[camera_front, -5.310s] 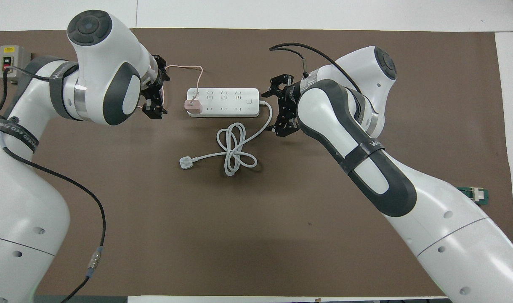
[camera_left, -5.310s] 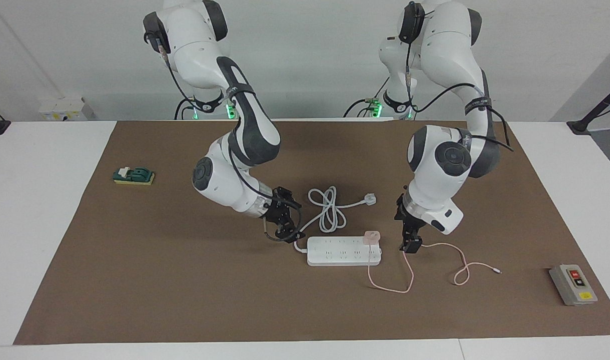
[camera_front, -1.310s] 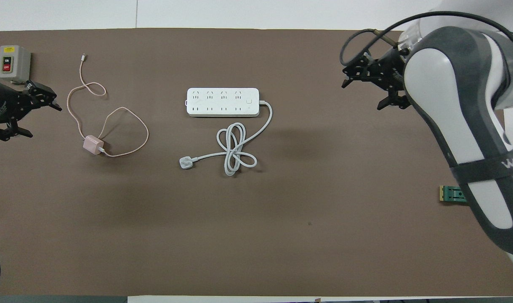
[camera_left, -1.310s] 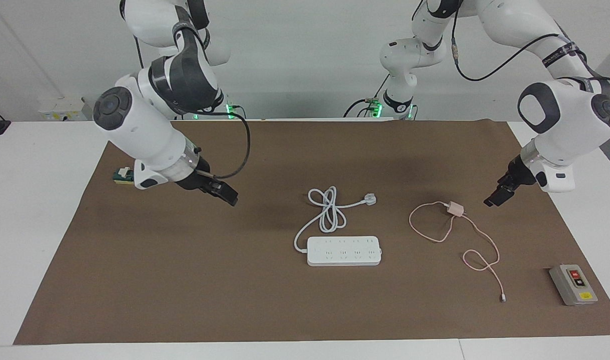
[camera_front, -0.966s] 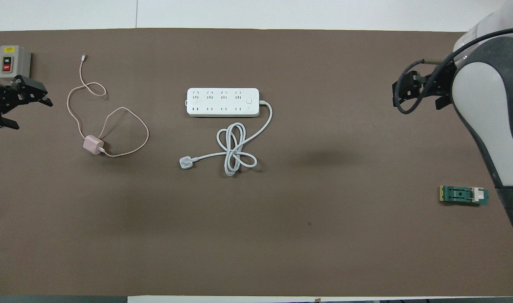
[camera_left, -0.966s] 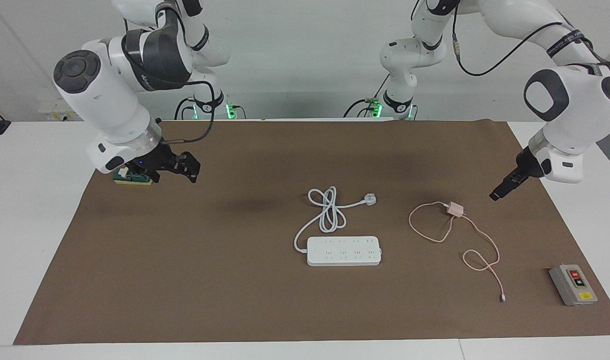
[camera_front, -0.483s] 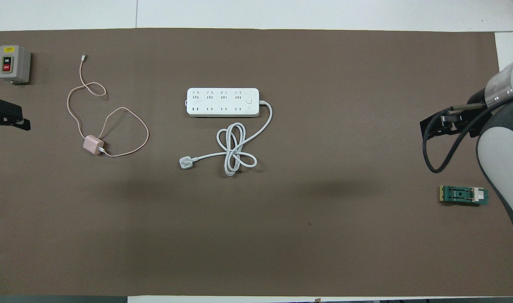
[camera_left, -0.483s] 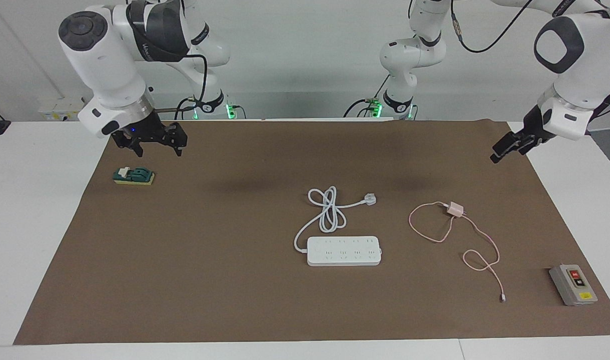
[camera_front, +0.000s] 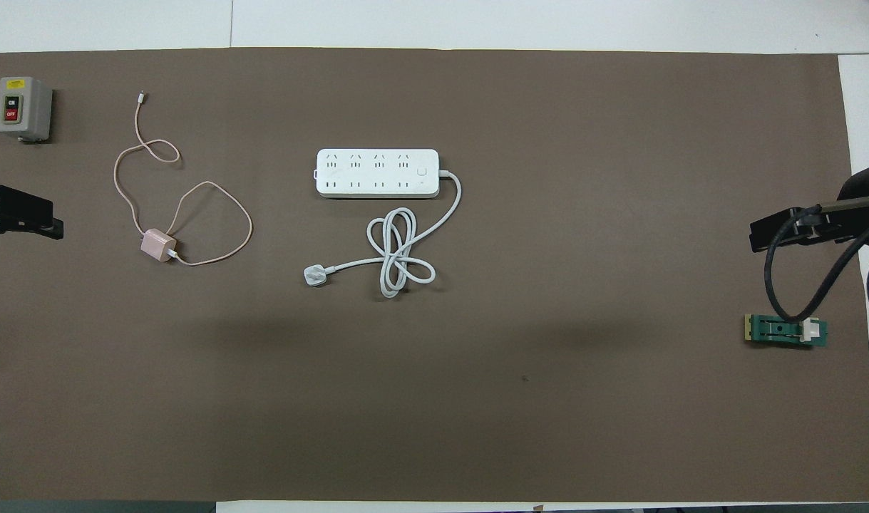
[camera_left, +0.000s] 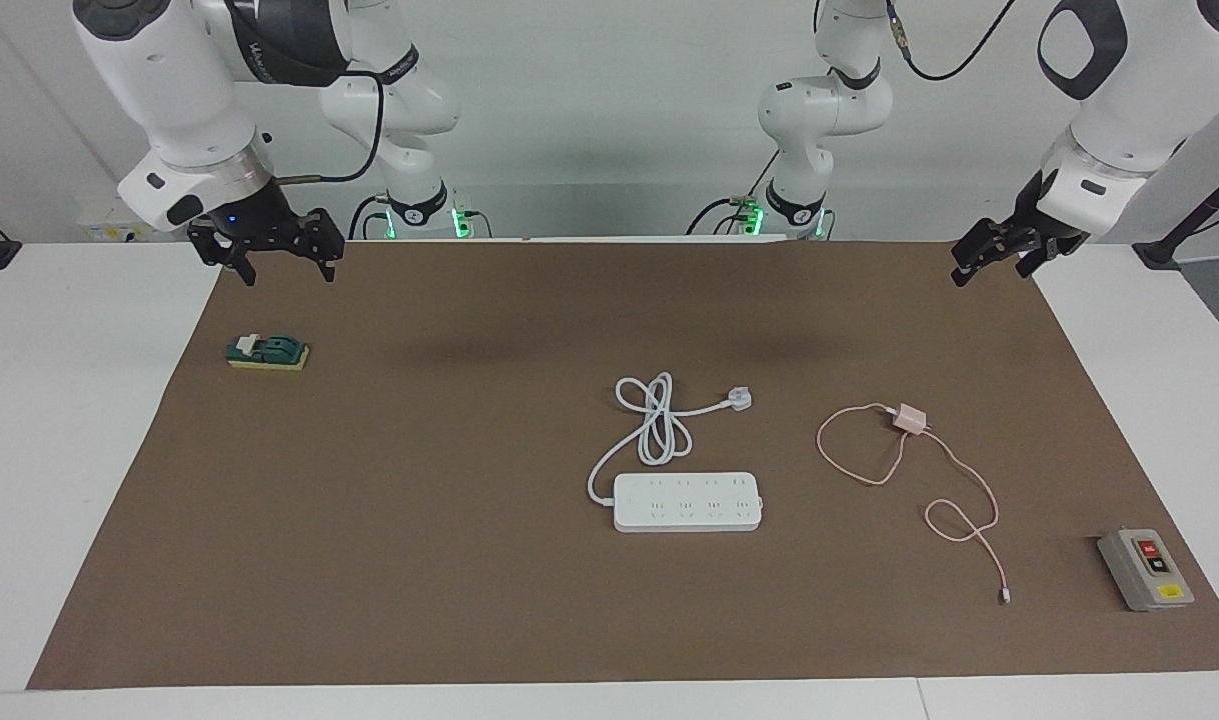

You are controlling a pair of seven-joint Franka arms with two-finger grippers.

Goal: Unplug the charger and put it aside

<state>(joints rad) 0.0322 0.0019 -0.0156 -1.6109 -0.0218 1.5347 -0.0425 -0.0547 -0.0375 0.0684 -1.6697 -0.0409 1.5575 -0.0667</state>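
The charger (camera_left: pixel 909 417), a small pale pink cube, lies unplugged on the brown mat toward the left arm's end; it also shows in the overhead view (camera_front: pixel 157 245). Its thin pink cable (camera_left: pixel 959 500) loops loosely beside it. The white power strip (camera_left: pixel 687 502) lies mid-mat with nothing plugged in. My left gripper (camera_left: pixel 997 258) is open and empty, raised over the middle of the mat's edge at the left arm's end. My right gripper (camera_left: pixel 281 262) is open and empty, raised over the middle of the mat's edge at the right arm's end. Both show only partly in the overhead view: the left gripper (camera_front: pixel 13 214), the right gripper (camera_front: pixel 780 234).
The strip's thick white cord and plug (camera_left: pixel 737 399) lie coiled nearer to the robots than the strip. A grey switch box (camera_left: pixel 1145 568) sits at the left arm's end. A green block (camera_left: pixel 267 351) lies under the right gripper's side of the mat.
Earlier the charger was plugged into the strip; since then it has lain on the mat. In the last second both arms rose and drew back toward their bases.
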